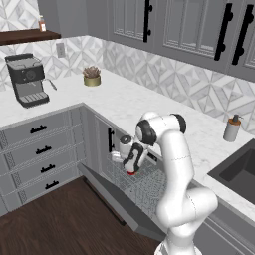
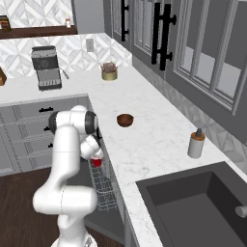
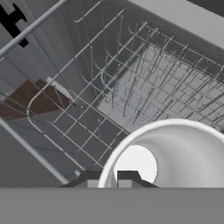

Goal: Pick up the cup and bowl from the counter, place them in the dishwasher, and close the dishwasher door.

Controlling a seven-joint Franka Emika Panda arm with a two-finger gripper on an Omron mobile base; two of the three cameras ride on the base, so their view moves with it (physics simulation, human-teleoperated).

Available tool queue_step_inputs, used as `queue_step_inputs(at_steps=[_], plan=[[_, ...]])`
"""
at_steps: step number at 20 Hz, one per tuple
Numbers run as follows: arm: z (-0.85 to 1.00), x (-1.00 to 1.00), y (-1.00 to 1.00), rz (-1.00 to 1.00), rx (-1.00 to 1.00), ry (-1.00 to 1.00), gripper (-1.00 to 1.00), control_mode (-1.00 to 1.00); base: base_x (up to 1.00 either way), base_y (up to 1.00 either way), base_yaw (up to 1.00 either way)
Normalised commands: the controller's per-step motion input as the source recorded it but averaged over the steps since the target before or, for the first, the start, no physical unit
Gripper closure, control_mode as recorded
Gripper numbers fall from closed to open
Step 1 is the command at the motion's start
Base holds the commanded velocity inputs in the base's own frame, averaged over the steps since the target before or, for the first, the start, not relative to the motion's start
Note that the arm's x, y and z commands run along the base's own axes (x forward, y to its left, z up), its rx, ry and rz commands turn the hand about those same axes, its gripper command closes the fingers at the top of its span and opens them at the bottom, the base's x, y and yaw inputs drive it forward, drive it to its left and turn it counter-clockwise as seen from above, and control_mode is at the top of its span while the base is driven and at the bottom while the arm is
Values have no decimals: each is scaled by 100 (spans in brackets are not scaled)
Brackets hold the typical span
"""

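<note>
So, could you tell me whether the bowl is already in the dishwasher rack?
No, the bowl sits on the counter, up beside the open dishwasher.

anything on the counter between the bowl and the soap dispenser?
Nothing. In the right base view, bare white counter runs from the bowl to the soap dispenser.

No words, numbers, brand marks or signs can be read anywhere here — the coffee machine (image 1: 27, 79) has a round dial on its front but no legible lettering, and the soap dispenser (image 1: 232, 128) is plain. The small items on the wall shelf (image 1: 27, 36) are too small and blurred to tell whether they carry any label.
</note>
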Motion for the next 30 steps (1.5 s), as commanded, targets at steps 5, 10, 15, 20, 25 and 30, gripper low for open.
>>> queue_step_inputs(at_steps=[5,10,15,20,25,30], plan=[[-54,26,5,3,5,-7,100,-100,0,0,0],[-48,18,5,5,2,-1,100,-100,0,0,0],[-17,0,8,4,0,0,100,-100,0,0,0],[0,-10,44,0,0,12,100,-100,0,0,0],[20,-2,28,0,0,4,-100,-100,0,0,0],[63,-14,2,2,0,0,-100,-100,0,0,0]])
